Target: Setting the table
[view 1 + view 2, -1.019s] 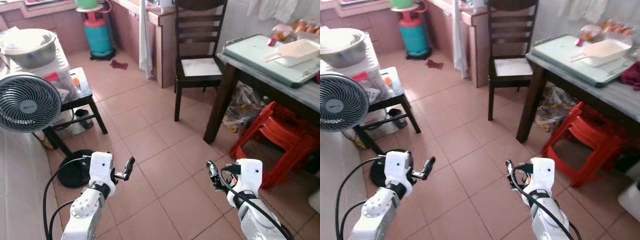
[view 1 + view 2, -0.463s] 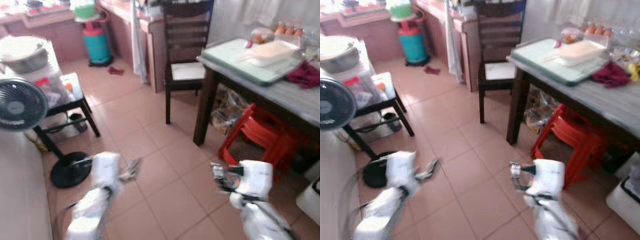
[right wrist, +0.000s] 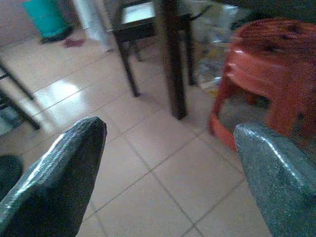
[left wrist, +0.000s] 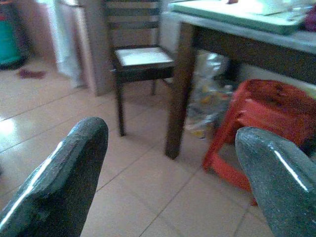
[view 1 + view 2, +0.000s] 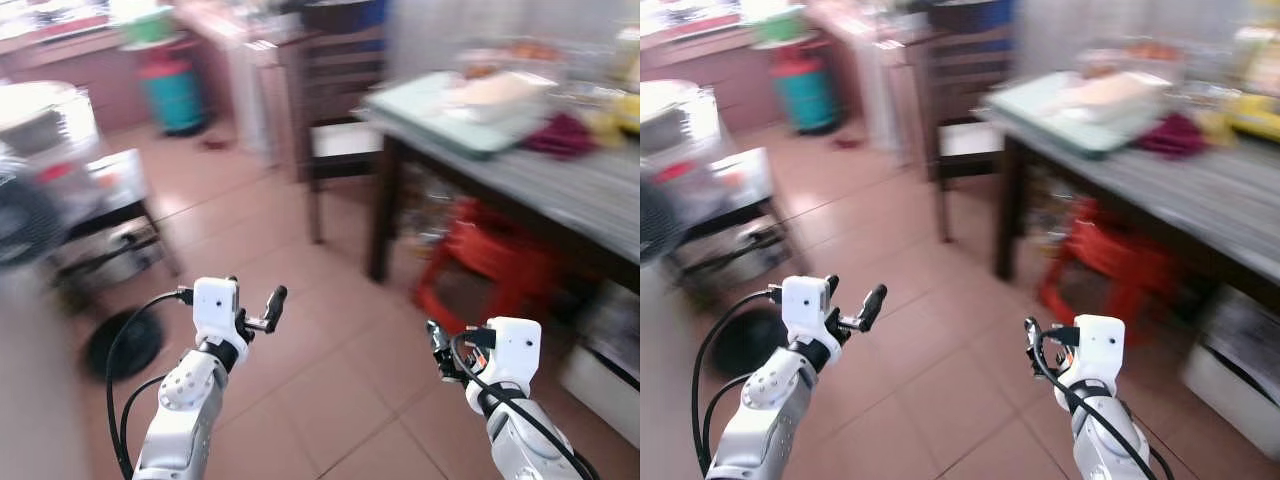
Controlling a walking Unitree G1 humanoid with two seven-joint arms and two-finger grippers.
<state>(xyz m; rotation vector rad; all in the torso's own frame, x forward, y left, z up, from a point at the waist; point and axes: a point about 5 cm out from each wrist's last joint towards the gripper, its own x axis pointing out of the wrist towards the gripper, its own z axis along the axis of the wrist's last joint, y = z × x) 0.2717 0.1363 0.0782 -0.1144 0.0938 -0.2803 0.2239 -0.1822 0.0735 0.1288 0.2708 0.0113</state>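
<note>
No readable text, labels, brands, numbers or signs anywhere. Head views motion-blurred, nothing legible; wrist views sharper but bare of print.
</note>
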